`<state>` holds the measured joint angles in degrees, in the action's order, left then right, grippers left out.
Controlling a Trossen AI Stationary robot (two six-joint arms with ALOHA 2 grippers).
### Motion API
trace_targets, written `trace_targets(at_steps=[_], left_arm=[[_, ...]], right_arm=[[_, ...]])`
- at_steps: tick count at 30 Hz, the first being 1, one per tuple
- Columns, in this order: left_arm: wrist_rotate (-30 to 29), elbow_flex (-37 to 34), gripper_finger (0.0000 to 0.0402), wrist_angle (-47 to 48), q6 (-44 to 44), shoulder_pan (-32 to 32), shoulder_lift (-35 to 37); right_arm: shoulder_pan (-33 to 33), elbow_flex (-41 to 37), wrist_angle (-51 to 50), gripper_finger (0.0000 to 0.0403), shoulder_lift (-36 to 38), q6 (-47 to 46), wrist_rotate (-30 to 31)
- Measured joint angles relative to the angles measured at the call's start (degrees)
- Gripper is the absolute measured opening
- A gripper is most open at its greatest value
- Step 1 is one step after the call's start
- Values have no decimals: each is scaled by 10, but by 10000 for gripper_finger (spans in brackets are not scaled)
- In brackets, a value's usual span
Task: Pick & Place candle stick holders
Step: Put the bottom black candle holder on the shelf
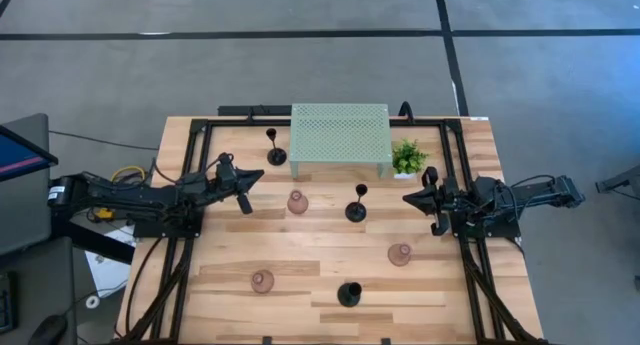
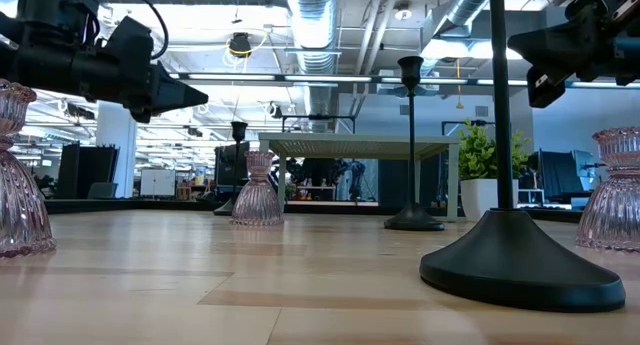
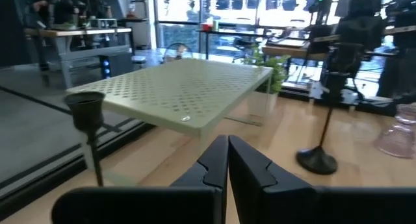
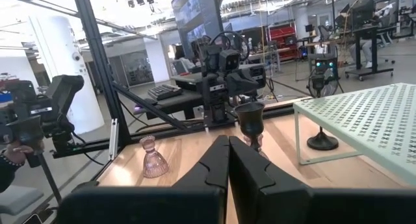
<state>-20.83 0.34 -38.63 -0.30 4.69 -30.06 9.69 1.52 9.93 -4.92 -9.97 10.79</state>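
While both arms hang above the worktop with nothing held, the left gripper point(image 1: 254, 175) near the left edge and the right gripper point(image 1: 410, 197) near the right edge have their fingers pressed together. Six candle holders are spread from the back edge to the front edge; the black holder point(image 1: 356, 206) at the middle looks stiff but top-heavy, best pinched on its thin stem, and the pink holder point(image 1: 297, 202) looks like fragile, slippery glass, best taken at its narrow neck.

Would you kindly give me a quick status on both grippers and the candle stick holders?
Left gripper and right gripper shut, empty, raised. Six candle stick holders loose on table, none on mesh stand. Nothing blocking.
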Motion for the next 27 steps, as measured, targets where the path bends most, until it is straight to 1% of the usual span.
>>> trace_targets(at_steps=[11,18,23,25,27], left_arm=[[-1,0,12,0,0,0,-40],[-1,0,12,0,0,0,-49],[-1,0,12,0,-3,0,-49],[2,0,12,0,-15,0,-49],[23,0,12,-6,-31,0,-49]], right_arm=[[0,0,-2,0,0,14,0],[0,0,-2,0,0,13,0],[7,0,-1,0,0,-32,0],[16,0,5,0,-9,-36,1],[28,0,19,0,-28,-36,8]])
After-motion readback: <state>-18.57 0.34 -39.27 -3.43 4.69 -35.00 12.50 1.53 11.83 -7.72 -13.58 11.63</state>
